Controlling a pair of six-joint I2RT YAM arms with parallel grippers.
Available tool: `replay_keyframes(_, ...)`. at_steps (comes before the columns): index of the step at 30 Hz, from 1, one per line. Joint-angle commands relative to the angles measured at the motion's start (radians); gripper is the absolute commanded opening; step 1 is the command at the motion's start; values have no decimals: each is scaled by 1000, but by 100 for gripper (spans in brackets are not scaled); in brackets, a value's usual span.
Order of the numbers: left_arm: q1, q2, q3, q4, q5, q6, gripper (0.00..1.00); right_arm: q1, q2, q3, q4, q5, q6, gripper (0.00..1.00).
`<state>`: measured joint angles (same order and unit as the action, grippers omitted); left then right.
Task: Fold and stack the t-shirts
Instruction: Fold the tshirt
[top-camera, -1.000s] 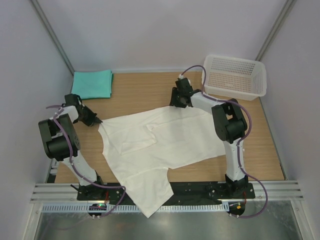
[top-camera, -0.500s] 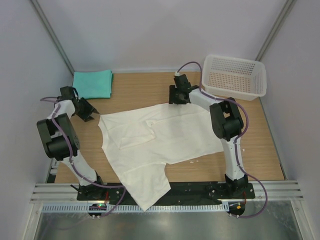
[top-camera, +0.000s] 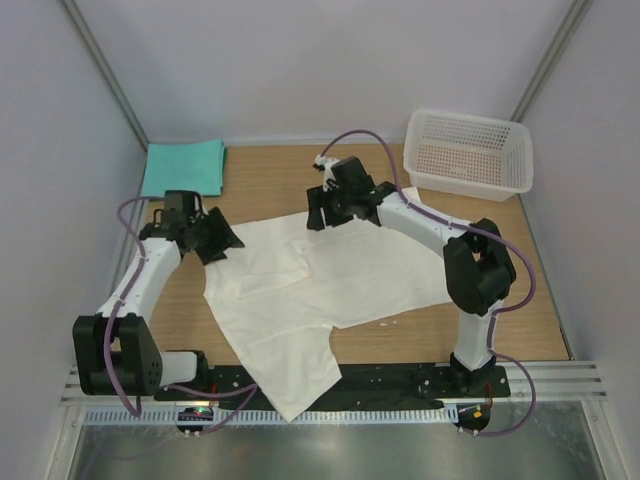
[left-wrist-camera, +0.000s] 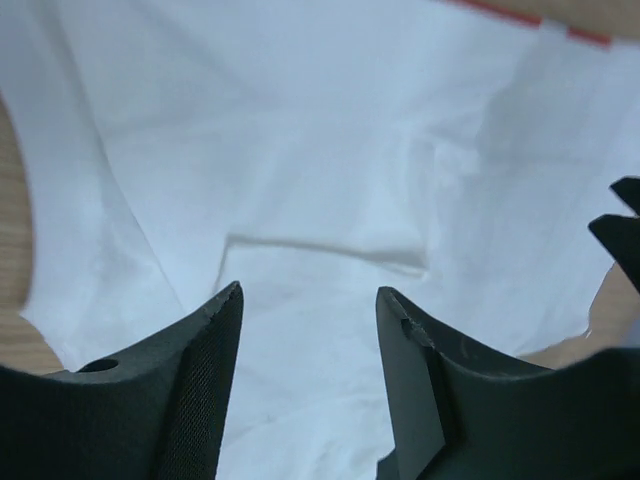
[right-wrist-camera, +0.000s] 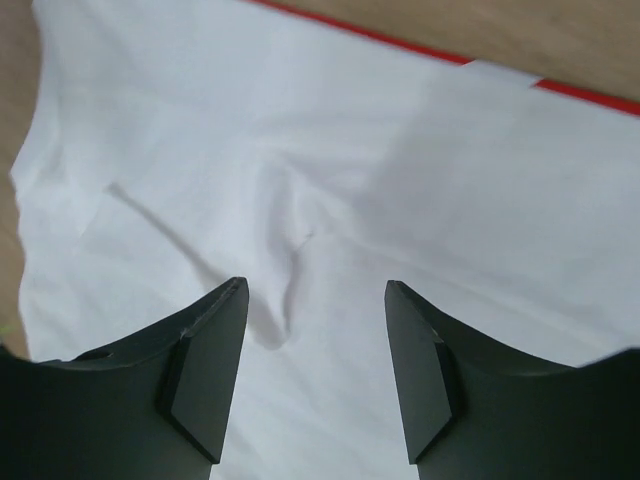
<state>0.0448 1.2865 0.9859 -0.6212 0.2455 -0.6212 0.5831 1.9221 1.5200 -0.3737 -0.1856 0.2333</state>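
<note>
The white t-shirt lies spread face down across the middle of the table, one part hanging over the near edge. My left gripper hovers open over its left shoulder area, with only white cloth beneath the empty fingers. My right gripper hovers open over the shirt's far edge, and nothing sits between its fingers. A thin red strip of the shirt's edge shows there. The teal-green t-shirt lies folded at the far left corner.
A white mesh basket stands at the far right corner. Bare wooden tabletop shows to the right of the white shirt. Grey walls close in the table on both sides.
Both grippers have opened and let go of the white shirt's far corners. They swung inward over the cloth. The shirt has barely moved.
</note>
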Motion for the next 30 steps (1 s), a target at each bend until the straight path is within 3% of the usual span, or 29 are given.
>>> replay_keyframes(1,-117,7,-91,-34,52,8,57,78,-47,-124,70,-224,-71,62)
replay_keyframes(9,-164,65,-128,-68,3,84,52,161,-72,-264,186,-264,-14,56)
replay_keyframes(13,-166,79,-130,-41,-6,100,51,165,-69,-277,188,-247,-20,56)
replay_keyframes(17,-164,135,-105,-40,-6,120,43,165,-49,-264,159,-219,-48,56)
replay_keyframes(30,-166,158,-84,-46,-43,126,43,165,15,-242,186,-268,-34,47)
